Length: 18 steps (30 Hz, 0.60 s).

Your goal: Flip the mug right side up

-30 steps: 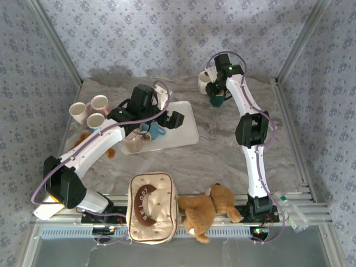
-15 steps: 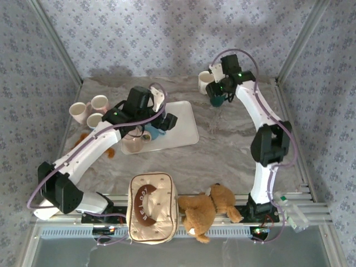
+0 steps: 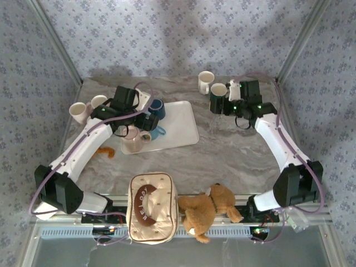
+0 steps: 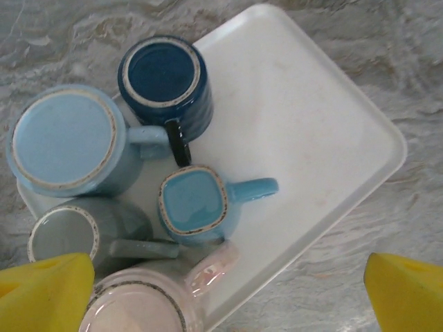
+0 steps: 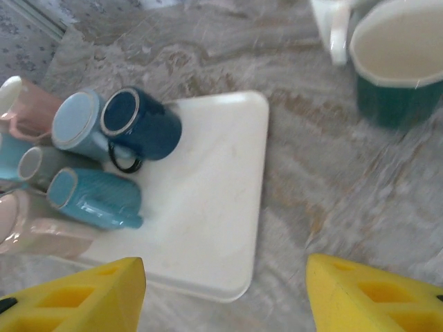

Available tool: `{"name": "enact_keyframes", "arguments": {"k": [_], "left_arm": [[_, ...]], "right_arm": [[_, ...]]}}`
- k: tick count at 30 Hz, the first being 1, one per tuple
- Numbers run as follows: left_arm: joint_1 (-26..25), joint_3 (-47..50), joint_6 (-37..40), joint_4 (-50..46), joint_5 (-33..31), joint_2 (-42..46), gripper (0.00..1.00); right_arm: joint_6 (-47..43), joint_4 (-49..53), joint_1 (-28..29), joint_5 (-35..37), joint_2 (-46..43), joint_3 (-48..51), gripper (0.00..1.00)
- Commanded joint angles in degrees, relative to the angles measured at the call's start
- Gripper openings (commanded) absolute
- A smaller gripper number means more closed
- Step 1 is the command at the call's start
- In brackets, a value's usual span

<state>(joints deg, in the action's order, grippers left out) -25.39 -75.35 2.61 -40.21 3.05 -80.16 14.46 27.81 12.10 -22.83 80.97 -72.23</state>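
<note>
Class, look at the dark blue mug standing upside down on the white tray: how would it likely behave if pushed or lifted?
The dark blue mug looks glazed and hard: probably rigid, slippery, chippable. Resting on its rim on the tray, it would likely slide rather than tip, perhaps bumping the light blue mug.

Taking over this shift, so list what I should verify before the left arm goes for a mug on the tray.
1. Left tool open and empty: ok.
2. Right tool open, apart from green mug: ok.
3. Green mug upright on table: ok.
4. Dark blue mug and teal mug on tray right side up: not ok, both bottom-up.
5. Teal mug's handle over bare tray, reachable: ok.
6. Teal mug clear of dark blue mug's handle: cannot tell.
</note>
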Motion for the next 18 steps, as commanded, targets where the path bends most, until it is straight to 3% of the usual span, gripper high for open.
{"name": "enact_keyframes", "arguments": {"k": [1,5,9,13,18], "left_arm": [[0.2,2.8,0.7,1.0,-1.4,-0.7,1.0],[2.8,2.0,-4.5,3.3,4.3,-3.9,1.0],[4.5,-0.2,-9.5,1.7,3.0,-7.4,1.0],[4.6,-1.5,-9.0,-1.0,0.9,-10.0,1.0],[4.7,-1.2,-8.7,-0.2,2.6,-11.4,0.97]], "right_arm": [[7.5,1.3,0.9,-3.3,-4.9,5.1,0.65],[10.8,2.1,1.1,-3.2,-8.5,8.6,0.65],[13.2,1.0,1.3,-3.4,-10.2,11.5,0.65],[17.7,-3.3,1.5,-6.8,-9.5,15.0,0.64],[18.2,-1.0,1.7,-7.5,-7.7,12.7,0.64]]}}
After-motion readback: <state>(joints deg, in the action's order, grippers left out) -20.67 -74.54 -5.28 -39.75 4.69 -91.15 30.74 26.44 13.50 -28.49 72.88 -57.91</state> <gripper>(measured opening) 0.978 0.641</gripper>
